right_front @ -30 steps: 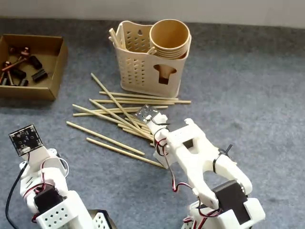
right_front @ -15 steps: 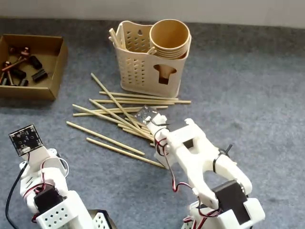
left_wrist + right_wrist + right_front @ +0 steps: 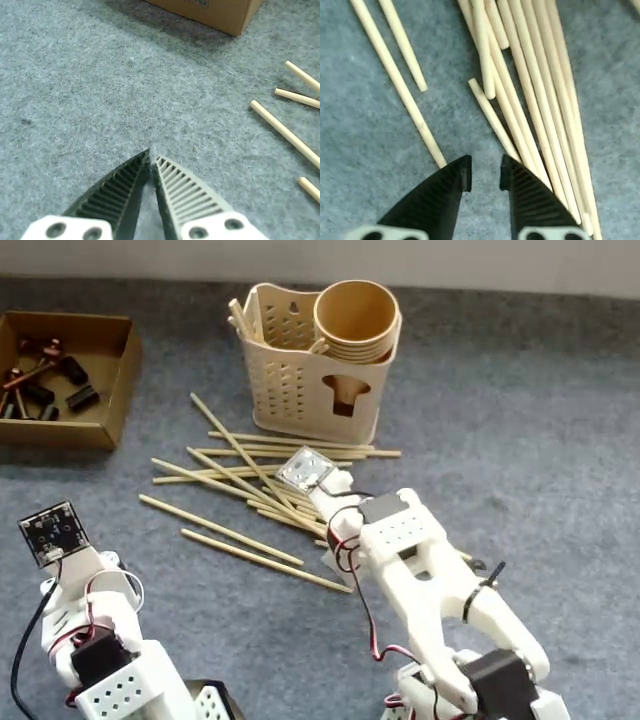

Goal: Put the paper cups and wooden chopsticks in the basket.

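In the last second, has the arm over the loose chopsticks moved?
Yes. In the high view the right arm has turned, and its wrist has edged slightly toward the basket, above the chopsticks.

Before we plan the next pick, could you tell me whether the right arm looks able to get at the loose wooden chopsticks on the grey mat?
Probably yes: the right gripper hangs just over the pale wooden chopsticks, fingers parted, with nothing between them.

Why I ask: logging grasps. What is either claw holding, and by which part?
Nothing is held. The left claw is shut on nothing over the carpet; the right claw is open, empty, over the loose chopsticks.
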You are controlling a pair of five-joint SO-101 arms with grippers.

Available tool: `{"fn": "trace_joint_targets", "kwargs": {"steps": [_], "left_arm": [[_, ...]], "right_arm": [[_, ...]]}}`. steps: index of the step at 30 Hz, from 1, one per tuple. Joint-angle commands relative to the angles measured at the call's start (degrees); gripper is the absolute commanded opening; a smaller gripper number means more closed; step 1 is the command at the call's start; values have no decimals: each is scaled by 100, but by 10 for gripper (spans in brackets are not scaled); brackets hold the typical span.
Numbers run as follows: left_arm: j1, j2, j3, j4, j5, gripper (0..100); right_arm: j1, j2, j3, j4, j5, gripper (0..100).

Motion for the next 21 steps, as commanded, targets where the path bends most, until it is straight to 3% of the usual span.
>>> {"fn": "trace_joint_targets", "kwargs": {"steps": [1, 8, 21], "left_arm": [[-75, -13, 110, 18, -35, 5], [-75, -13, 110, 18, -35, 5], [-84, -13, 110, 18, -35, 5]], "right_arm": [[-13, 251, -215, -330, 44, 159], [207, 532, -382, -620, 70, 159], [-13, 1420, -338, -796, 79, 130]]}}
